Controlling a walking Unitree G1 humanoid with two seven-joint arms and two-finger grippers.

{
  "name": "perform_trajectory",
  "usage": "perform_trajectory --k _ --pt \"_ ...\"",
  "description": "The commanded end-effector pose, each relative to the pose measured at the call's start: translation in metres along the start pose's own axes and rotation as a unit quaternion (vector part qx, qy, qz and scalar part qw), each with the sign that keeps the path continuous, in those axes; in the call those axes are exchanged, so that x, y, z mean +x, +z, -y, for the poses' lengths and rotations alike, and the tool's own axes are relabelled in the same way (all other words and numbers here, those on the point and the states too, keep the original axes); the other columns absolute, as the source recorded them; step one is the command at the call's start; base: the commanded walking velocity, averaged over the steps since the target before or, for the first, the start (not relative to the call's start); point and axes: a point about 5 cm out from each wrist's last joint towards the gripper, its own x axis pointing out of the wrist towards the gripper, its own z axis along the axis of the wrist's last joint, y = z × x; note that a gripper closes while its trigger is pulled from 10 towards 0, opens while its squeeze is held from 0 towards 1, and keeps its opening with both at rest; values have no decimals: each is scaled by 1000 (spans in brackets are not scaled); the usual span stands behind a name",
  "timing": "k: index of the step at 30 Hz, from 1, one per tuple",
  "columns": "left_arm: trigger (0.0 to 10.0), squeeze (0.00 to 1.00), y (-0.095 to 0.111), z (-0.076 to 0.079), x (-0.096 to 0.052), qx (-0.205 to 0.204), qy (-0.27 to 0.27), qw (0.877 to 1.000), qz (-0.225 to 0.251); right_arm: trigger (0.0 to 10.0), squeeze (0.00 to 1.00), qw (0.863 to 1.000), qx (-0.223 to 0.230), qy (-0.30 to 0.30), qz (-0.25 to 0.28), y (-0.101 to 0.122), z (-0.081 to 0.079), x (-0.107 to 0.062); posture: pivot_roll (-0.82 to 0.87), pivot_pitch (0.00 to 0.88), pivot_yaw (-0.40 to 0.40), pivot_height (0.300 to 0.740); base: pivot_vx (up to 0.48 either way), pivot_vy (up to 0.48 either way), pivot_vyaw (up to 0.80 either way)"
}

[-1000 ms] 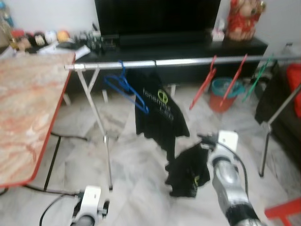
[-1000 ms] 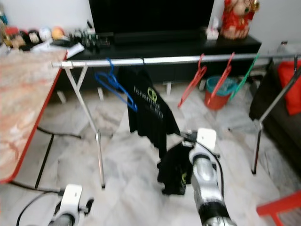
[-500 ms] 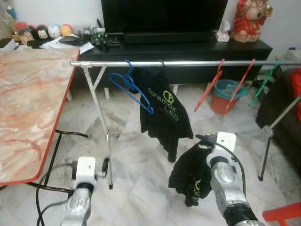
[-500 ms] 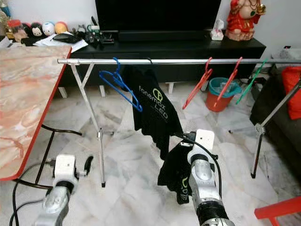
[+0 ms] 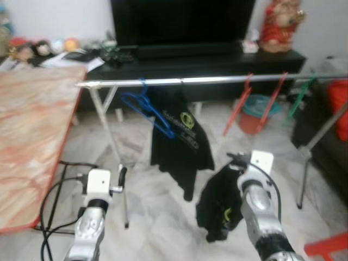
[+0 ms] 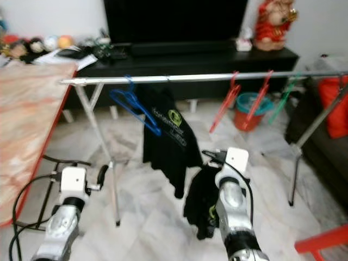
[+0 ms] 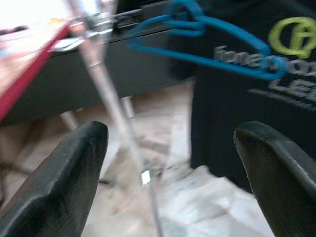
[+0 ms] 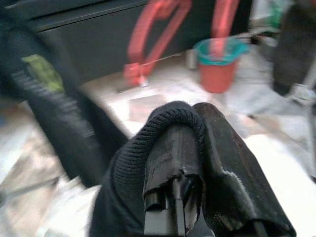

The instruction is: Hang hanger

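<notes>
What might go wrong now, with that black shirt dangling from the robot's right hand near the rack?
1. The right gripper pinches only the collar of the black shirt, so it may slip out.
2. The rail is crowded: lifting could knock the blue hanger or the hung shirt.

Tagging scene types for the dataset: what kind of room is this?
Most likely a home living room used for drying laundry. A large black TV sits on a long black low cabinet, a silver metal clothes rail stands on a pale marble-tiled floor, and a black printed T-shirt hangs from it.
</notes>
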Motion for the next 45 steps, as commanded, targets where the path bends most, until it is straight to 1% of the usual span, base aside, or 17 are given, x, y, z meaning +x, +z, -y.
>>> perform_trajectory --k 1,9,14,18,22,25,32,40,45 --pt "10000 0 6 9 3 -7 -12 1000 8 10000 0 1000 -8 -6 20 6 8 1 -8 0 -28 740 394 0 0" --pt "10000 0 9 5 5 -2 -1 1000 11 10000 0 1000 -2 -3 20 7 5 2 -5 0 -33 740 394 0 0" --pt "10000 0 10 -2 6 -10 25 1000 8 10000 0 1000 -9 8 23 7 4 1 -6 0 -34 740 404 0 0" --pt "10000 0 10 -3 6 -10 30 999 3 10000 0 1000 -10 12 24 7 3 1 -4 0 -35 740 316 347 0" --pt "10000 0 10 -2 5 -6 27 1000 10 10000 0 1000 -7 15 24 7 1 1 -4 0 -35 740 0 85 0" --pt "10000 0 12 -1 3 -11 28 999 17 10000 0 1000 -5 17 23 6 1 0 -4 0 -35 740 0 0 0" --pt "10000 0 15 -3 4 -19 35 999 20 10000 0 1000 -2 20 25 7 0 1 -3 0 -36 740 0 0 0" --pt "10000 0 22 -3 7 -25 31 998 38 10000 0 999 1 21 28 7 0 0 -3 0 -34 740 0 0 0" --pt "10000 0 25 -3 7 -28 32 998 44 10000 0 999 1 24 26 6 -2 0 -3 0 -33 740 0 367 0"
